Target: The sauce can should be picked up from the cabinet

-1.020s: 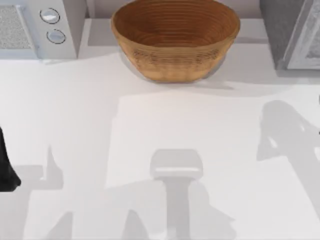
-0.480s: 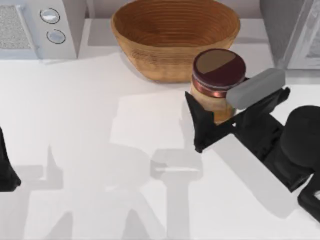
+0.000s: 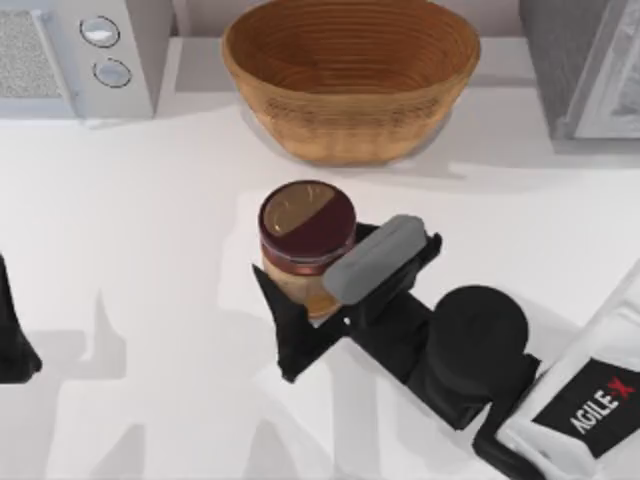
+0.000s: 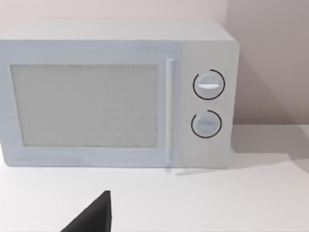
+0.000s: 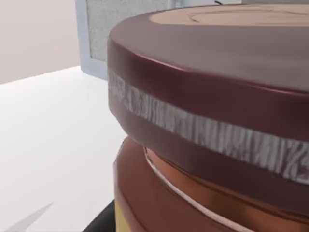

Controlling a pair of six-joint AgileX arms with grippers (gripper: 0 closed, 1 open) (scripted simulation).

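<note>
The sauce can [image 3: 307, 222], with its maroon rim, brownish top and tan label, stands upright over the middle of the table. My right gripper [image 3: 322, 295] is shut on it, a black finger on each side. Close up in the right wrist view, the sauce can [image 5: 217, 125] shows its maroon lid and a copper-red band. The cabinet [image 3: 580, 65] stands at the back right corner, well away from the can. My left gripper [image 3: 12, 335] is parked at the table's left edge; one dark fingertip [image 4: 94, 216] appears in the left wrist view.
A big woven brown basket [image 3: 350, 75] sits at the back centre, just beyond the can. A white microwave [image 3: 75, 55] with two round knobs stands at the back left, and the microwave [image 4: 120, 94] faces the left wrist camera. White tabletop lies open at front left.
My right arm came into view holding the can near the basket's right side, then carried it left and toward the front, to the middle of the table. The left arm stayed put.
</note>
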